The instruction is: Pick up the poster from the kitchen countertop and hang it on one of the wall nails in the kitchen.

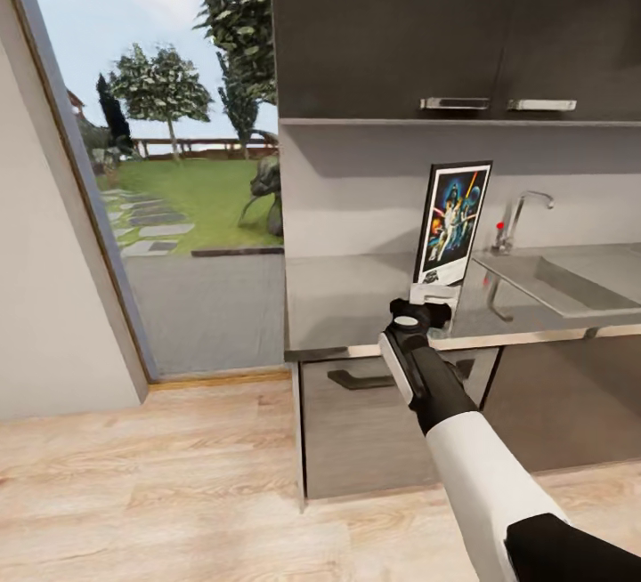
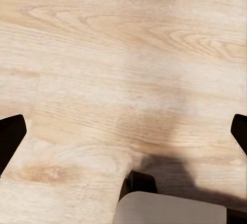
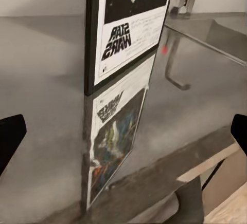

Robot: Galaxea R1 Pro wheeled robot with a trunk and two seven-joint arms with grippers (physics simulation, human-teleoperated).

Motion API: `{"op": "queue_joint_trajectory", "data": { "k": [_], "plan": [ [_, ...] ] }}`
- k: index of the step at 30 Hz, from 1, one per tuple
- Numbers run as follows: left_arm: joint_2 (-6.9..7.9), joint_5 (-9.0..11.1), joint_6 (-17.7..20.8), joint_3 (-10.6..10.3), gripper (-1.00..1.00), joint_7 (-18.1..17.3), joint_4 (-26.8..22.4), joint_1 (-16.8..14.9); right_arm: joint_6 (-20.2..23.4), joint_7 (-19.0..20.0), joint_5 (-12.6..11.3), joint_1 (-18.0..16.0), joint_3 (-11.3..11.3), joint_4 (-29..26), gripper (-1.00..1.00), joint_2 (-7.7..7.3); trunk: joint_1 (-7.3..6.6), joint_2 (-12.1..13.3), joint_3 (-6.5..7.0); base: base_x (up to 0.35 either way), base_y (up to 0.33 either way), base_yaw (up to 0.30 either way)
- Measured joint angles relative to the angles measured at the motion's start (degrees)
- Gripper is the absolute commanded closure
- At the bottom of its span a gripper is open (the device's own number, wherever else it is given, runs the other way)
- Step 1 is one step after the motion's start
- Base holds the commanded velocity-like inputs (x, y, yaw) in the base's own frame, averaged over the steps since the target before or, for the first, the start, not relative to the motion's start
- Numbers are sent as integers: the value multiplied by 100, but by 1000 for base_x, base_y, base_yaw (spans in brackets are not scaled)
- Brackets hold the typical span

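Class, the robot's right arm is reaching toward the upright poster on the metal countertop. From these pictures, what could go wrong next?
1. The poster stands upright on its bottom edge; a nudge from the open right gripper could tip it over.
2. It stands beside the sink, so it might fall into the basin.
3. The countertop looks smooth, so the frame may slide away rather than be gripped.

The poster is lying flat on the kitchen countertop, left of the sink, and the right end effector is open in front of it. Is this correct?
Not quite: the poster is not lying flat. It stands upright on the kitchen countertop, as the head view shows, with its reflection below it in the right wrist view. The rest holds: it is left of the sink, and the right end effector is open before it.
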Motion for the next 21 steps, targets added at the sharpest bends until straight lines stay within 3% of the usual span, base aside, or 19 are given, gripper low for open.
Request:
{"op": "queue_joint_trajectory", "data": {
  "k": [2, 4, 6, 7, 9, 18, 21],
  "plan": [
    [0, 0, 0, 0, -100, -1, 0, -1, -9, -68, -92, 0, -1, 11, -100, 5, 0, 0, 0, 340, 10, 0],
    [0, 0, 0, 0, -100, -2, 1, -1, -14, -373, -326, 0, 17, 26, -100, 11, 0, 0, 0, 340, 3, 0],
    [0, 0, 0, 0, -100, 0, 1, -1, -22, -581, -400, 0, 72, 68, -100, 14, 0, 0, 0, 340, 1, 0],
    [0, 0, 0, 0, -100, 1, 3, -1, -47, -838, -474, 1, 334, 160, -100, 27, 0, 0, 0, 340, 0, 0],
    [0, 0, 0, 0, -100, 1, 6, 1, -66, -1024, -495, 0, 430, 191, -100, 46, 0, 0, 0, 340, 0, 0],
    [0, 0, 0, -6, -100, 1, 22, -1, -388, -1390, -542, 1, 518, 401, -100, 87, 1, 0, 0, 291, 0, 0],
    [0, -5, 2, -10, -100, 1, 23, -4, -475, -1432, -723, 1, 568, 472, -100, 87, 3, 0, 0, 61, 0, 0]
  ]
}}
